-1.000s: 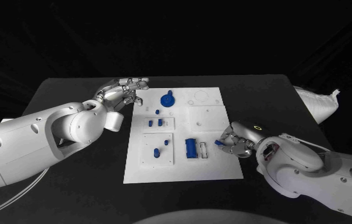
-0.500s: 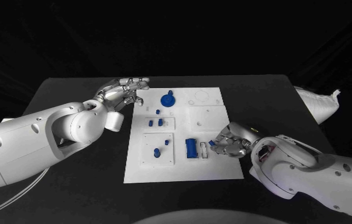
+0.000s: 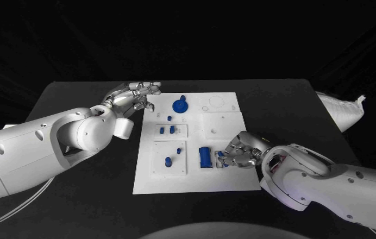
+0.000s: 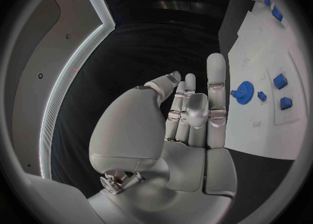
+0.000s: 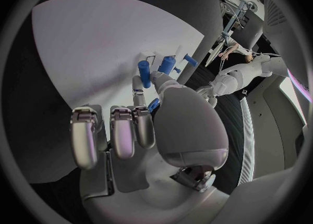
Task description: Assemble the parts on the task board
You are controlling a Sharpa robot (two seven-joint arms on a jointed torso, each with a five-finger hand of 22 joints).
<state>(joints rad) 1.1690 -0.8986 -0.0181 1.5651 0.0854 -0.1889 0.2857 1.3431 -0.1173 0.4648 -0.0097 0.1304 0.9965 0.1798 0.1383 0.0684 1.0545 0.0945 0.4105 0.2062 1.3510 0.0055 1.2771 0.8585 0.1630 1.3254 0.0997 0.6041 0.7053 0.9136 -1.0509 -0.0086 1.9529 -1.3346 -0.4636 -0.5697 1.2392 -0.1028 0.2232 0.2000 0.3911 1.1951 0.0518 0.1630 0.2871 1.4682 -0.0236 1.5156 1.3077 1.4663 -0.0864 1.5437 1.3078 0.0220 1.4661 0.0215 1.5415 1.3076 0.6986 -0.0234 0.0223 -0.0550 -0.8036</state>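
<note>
The white task board [image 3: 223, 127] lies in the middle of the black table. On it are a blue gear [image 3: 179, 107], several small blue pieces [image 3: 166, 131] and a tall blue block [image 3: 204, 157]. My right hand [image 3: 240, 152] hangs over the board's right part, right beside the block, and pinches a small blue part [image 3: 223, 155] between thumb and a finger. The right wrist view shows that part [image 5: 154, 104] at the fingertips, with the block [image 5: 144, 73] just beyond. My left hand [image 3: 133, 96] hovers off the board's far left corner, fingers apart, holding nothing; the gear [image 4: 244, 89] lies past its fingers [image 4: 216, 91].
A white crumpled bag [image 3: 342, 111] lies at the table's right edge. Bare black table [image 3: 86, 157] stretches to the left of the board and in front of it.
My right hand has moved a little left, closer to the blue block, carrying the small blue part. The left hand has stayed where it was.
</note>
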